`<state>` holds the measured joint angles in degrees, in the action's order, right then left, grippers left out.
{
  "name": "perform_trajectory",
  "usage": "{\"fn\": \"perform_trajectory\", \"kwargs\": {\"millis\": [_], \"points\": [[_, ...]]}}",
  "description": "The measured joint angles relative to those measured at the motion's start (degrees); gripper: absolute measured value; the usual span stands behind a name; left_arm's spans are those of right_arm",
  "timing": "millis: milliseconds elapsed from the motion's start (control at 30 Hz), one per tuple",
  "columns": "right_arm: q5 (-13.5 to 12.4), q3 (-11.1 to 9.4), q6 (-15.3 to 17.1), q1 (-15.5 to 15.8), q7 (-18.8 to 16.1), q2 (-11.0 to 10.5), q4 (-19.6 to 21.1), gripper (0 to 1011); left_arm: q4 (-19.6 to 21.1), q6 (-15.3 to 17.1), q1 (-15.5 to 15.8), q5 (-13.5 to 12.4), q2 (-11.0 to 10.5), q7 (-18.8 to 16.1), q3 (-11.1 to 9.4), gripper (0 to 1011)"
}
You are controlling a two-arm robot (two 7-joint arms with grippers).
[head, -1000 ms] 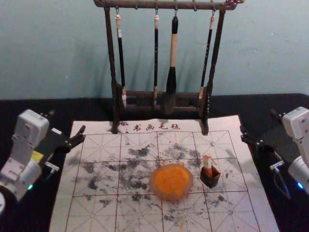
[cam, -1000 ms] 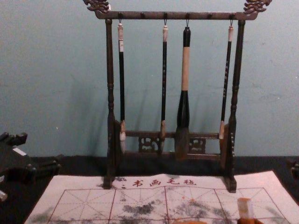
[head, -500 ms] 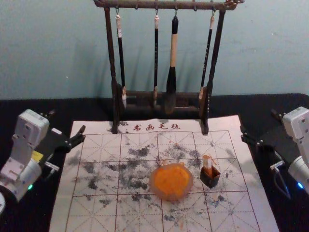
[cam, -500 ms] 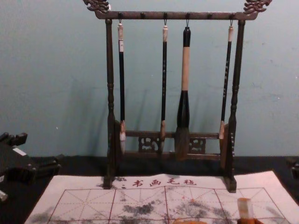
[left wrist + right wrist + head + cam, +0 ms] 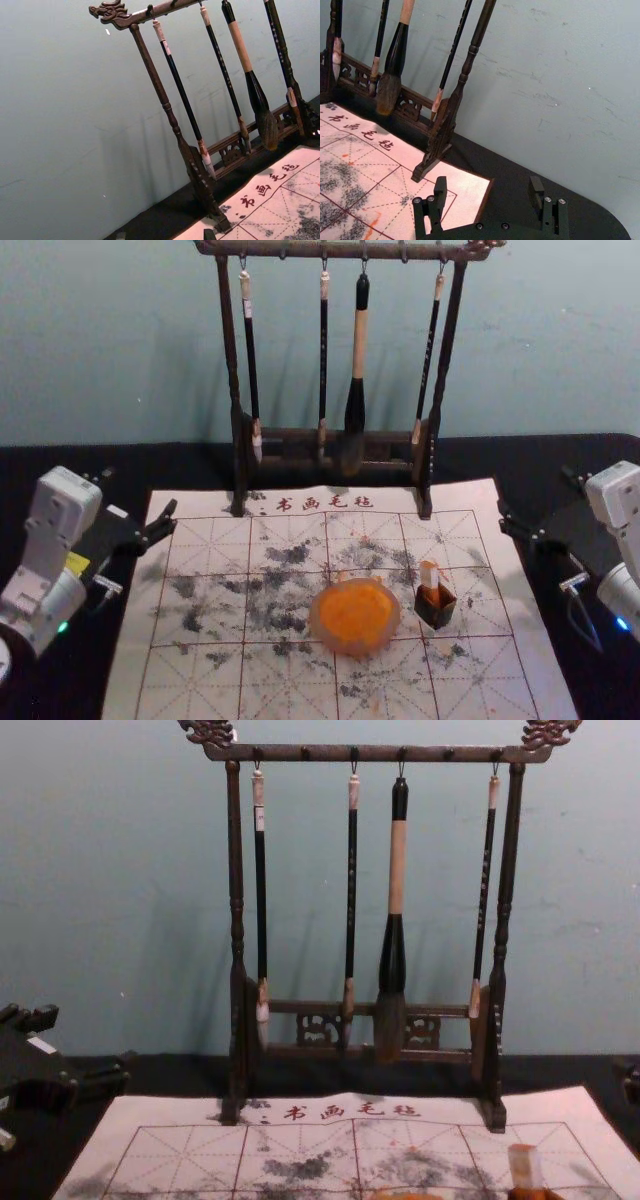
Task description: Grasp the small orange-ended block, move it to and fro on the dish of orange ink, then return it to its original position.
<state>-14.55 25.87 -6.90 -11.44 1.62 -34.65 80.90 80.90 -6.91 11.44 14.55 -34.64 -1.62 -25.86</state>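
In the head view the small orange-ended block (image 5: 430,580) stands in a dark open box (image 5: 436,608), right of the round dish of orange ink (image 5: 355,617). The block's pale upper part (image 5: 523,1165) also rises at the chest view's lower right. My right gripper (image 5: 538,506) is off the mat's right side, open and holding nothing; in its wrist view the right gripper (image 5: 487,200) has its fingers wide apart. My left gripper (image 5: 140,506) rests off the mat's left side, open and empty; its fingertips just enter the left wrist view (image 5: 165,235).
A dark wooden rack (image 5: 432,460) with several hanging brushes stands at the mat's back edge. The large brush (image 5: 392,960) hangs near its middle. Under the dish and box lies a stained, gridded white mat (image 5: 200,680) on the black table (image 5: 560,452).
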Motion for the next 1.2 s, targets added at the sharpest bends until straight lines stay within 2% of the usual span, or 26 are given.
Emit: {"fn": "perform_trajectory", "kwargs": {"millis": [867, 1000, 1200], "points": [[0.0, -0.1, 0.0, 0.0, -0.1, 0.0, 0.0, 1002, 0.0, 0.0, 0.0, 0.0, 0.0, 0.0, 0.0, 1001], [-0.1, -0.9, -0.1, 0.1, -1.1, 0.2, -0.2, 1002, 0.0, 0.0, 0.0, 0.0, 0.0, 0.0, 0.0, 1001], [-2.7, -2.8, -0.9, 1.9, -4.0, -0.2, 1.6, 1002, 0.0, 0.0, 0.0, 0.0, 0.0, 0.0, 0.0, 1001]]}}
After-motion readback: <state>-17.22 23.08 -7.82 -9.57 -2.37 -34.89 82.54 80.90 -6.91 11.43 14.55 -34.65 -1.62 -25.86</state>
